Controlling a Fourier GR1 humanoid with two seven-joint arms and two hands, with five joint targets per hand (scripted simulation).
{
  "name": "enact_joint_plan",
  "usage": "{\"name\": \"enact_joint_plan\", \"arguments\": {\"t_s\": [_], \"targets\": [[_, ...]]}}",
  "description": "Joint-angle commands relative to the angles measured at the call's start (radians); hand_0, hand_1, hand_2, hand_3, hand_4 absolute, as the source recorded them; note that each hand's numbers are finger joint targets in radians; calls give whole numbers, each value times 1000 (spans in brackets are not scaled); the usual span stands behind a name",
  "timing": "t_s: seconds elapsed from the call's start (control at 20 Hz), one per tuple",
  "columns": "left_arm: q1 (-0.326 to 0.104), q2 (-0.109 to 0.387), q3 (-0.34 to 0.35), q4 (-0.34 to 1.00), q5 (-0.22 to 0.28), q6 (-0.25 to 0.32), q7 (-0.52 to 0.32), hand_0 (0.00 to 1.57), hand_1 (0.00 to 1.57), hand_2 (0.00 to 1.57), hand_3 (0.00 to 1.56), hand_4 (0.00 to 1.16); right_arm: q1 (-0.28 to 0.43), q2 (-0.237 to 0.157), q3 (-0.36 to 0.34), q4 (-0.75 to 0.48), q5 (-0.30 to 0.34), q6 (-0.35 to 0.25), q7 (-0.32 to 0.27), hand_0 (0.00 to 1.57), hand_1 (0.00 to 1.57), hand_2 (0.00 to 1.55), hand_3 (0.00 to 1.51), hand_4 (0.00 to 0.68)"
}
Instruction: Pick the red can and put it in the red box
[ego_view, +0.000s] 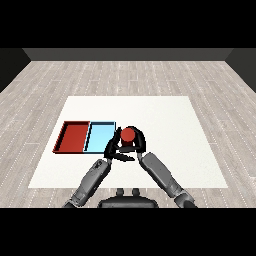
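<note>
so the red can (128, 134) is a short cylinder with a flat round top, sitting just right of the light blue tray (100, 136) on the white desk (165, 125). the right hand (138, 142) is black and glossy-looking, its fingers curled round the can from the right and behind, so it's clamped on it. the left hand (111, 149) is right up against the can's left side too, near the blue tray's right edge, but it's a dark tangle there and i honestly cannot tell how it's set.

both forearms are smooth grey tubes coming up from the lower corners. the red tray (73, 136) is a shallow rectangle with a thin raised rim, lying flush beside the blue one, which has the same shape. the red tray is on the far left, the blue one between it and the can. desk surface is plain matte white, and around it is a floor (125, 75) of pale grey wood planks.
</note>
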Motion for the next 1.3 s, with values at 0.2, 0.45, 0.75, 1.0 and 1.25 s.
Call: {"name": "enact_joint_plan", "arguments": {"t_s": [0.2, 0.45, 0.75, 1.0, 1.25], "targets": [[-46, -1, -42, 57, 54, 14, -46, 0, 0, 0, 0, 0, -84, 0, 52, 36, -74, -53, -3, 1497, 1497, 1450, 1378, 618], [-8, -1, -20, -23, 1, 12, 6, 0, 0, 0, 0, 0, -62, 0, 132, 87, -119, -78, -80, 1482, 1482, 1455, 1372, 632], [-51, -1, -61, 22, 5, 204, 25, 0, 0, 0, 0, 604, -72, 0, 161, 11, -77, -112, -2, 1458, 1458, 1446, 1366, 626], [-65, 0, -65, 103, 72, 292, 3, 1571, 1571, 1533, 1429, 922, -109, 0, 74, 84, -101, -30, -12, 1470, 1470, 1448, 1373, 628], [-136, 0, 5, 129, 33, 301, 52, 1550, 1550, 1505, 1410, 912, -42, 0, 163, 56, -117, -63, -91, 1535, 1535, 1459, 1376, 606]]}}
